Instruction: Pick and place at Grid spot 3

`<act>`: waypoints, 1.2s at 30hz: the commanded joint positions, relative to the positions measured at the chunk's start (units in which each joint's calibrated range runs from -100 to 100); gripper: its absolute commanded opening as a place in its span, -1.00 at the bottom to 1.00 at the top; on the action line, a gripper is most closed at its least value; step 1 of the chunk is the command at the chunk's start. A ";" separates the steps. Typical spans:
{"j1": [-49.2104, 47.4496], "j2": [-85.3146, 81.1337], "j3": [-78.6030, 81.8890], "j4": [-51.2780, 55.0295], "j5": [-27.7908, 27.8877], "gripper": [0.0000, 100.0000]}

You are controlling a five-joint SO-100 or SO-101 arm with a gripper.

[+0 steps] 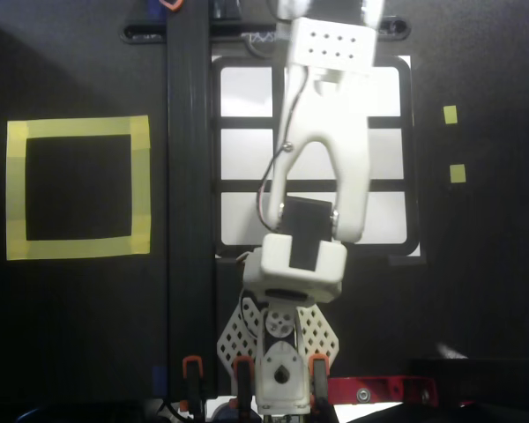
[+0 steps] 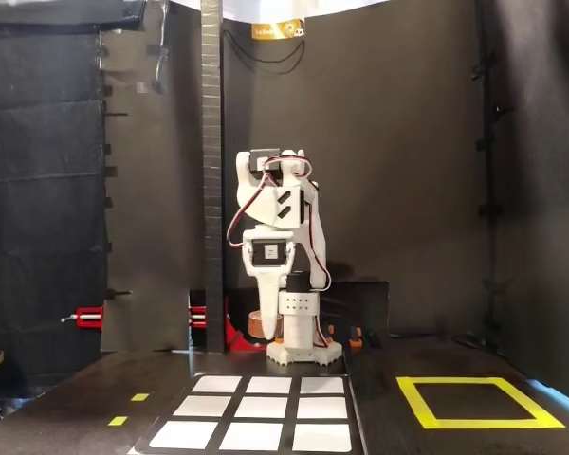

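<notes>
In the fixed view the claw (image 2: pixel 263 328) is hanging above the dark bench (image 2: pixel 76 403), its fingers clenched around a small brown object (image 2: pixel 257 326). In the overhead view the white arm (image 1: pixel 326 132) is reaching over the white grid (image 1: pixel 247 154), partly covering Grid spot 3 (image 1: pixel 388 88), its top-right cell. A yellow-tape square (image 1: pixel 78 188) is lying well apart on the left. Black curtains (image 2: pixel 398 142) are hanging behind.

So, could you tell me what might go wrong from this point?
The gripper holds a small brown object above the table; released here, it could bounce off target. In the overhead view the arm lies over the grid's middle column and part of Grid spot 3, so a wrong cell is possible.
</notes>
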 commanded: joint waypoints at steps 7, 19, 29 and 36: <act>8.58 2.43 -1.03 -6.28 16.70 -0.76; 15.03 17.19 -1.12 -22.13 30.92 -0.75; 16.54 26.12 -1.03 -30.52 32.58 -0.75; 16.12 26.20 -0.93 -29.52 32.53 -0.75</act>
